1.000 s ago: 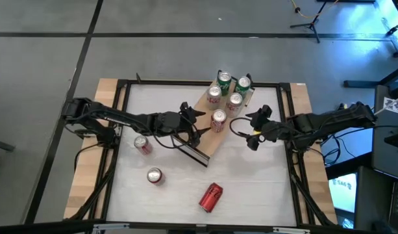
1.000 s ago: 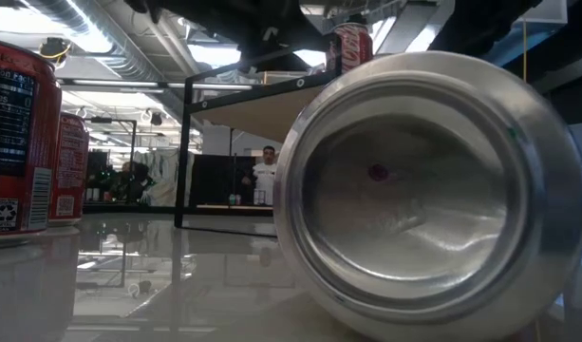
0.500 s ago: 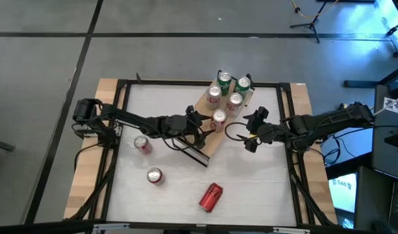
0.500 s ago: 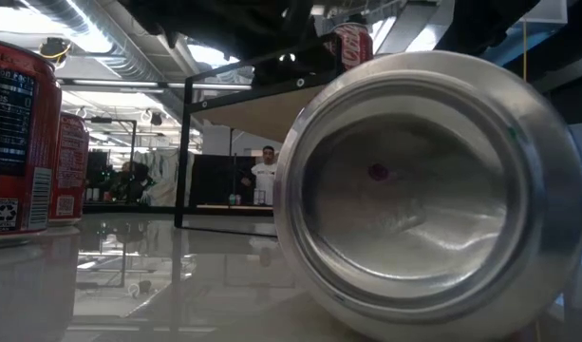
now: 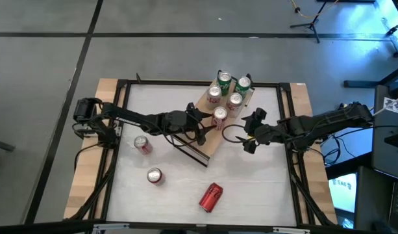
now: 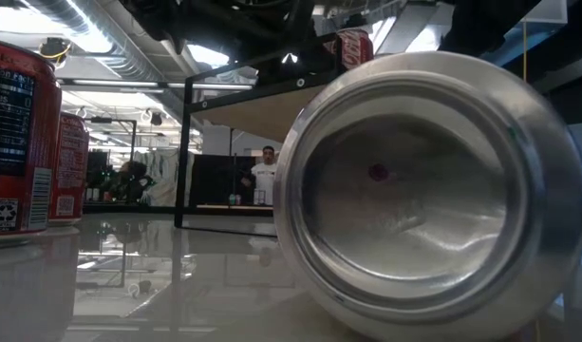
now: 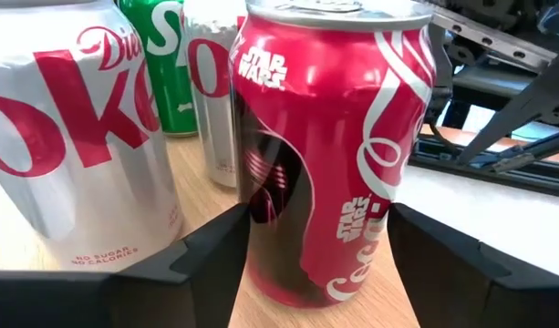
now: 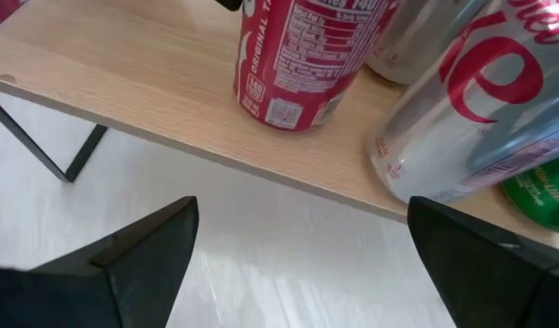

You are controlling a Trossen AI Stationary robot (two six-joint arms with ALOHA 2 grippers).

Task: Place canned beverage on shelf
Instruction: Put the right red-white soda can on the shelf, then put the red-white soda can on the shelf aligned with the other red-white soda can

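Note:
The light-wood shelf [image 5: 211,139] stands slantwise at the table's middle. Two green cans [image 5: 223,78] and two silver cans [image 5: 213,93] stand on its far half. A red canned beverage [image 5: 219,116] stands upright on the board nearer the shelf's near end; the left wrist view shows it as a red Star Wars can [image 7: 329,155] beside a silver Diet Coke can [image 7: 78,137]. My left gripper [image 5: 208,123] is shut on the red can. My right gripper [image 5: 249,130] hangs open just right of the shelf, nothing between its fingers [image 8: 124,264]. My left gripper pinches the red can's side wall, at its lower half [image 7: 252,223], between its two fingers [image 7: 425,251], one on each side. The fingers come nearly level from the table's left. The can is upright with its bottom on the shelf board [image 7: 206,187].
On the white tabletop left of and in front of the shelf stand two upright red cans [image 5: 141,144] [image 5: 154,175]. A third red can [image 5: 211,197] lies on its side near the front, filling the low view [image 6: 423,190]. A person stands in the room behind.
My left gripper has come down a little and slightly toward the table's right, already at the red can on the shelf, and its fingers have shut on the can. The can stays standing on the board.

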